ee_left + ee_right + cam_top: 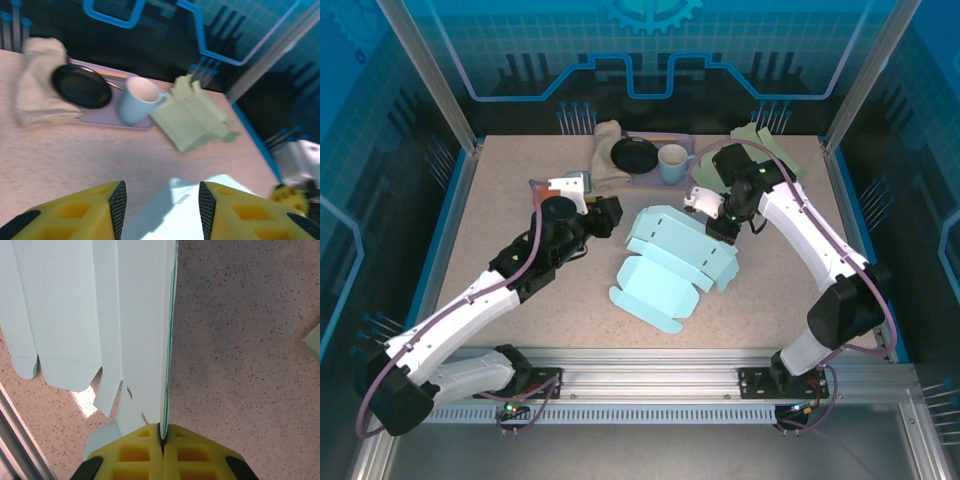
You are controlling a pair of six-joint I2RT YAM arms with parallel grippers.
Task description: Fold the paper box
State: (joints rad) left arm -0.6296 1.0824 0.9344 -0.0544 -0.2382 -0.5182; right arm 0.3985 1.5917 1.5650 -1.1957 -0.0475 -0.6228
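In the middle of the counter (775, 290) lies the box (670, 262), partly folded, its flaps spread toward the near edge. The right jaws are clenched on its thin far-right edge. The left jaws stand apart beside its left side, grasping nothing.

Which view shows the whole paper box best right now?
Top external: the whole light-blue paper box lies spread mid-table, its full outline in frame. Right wrist gives a close look at its panels, one edge pinched in the right gripper's shut fingers. Left wrist catches a blurred corner between the left gripper's open fingers.
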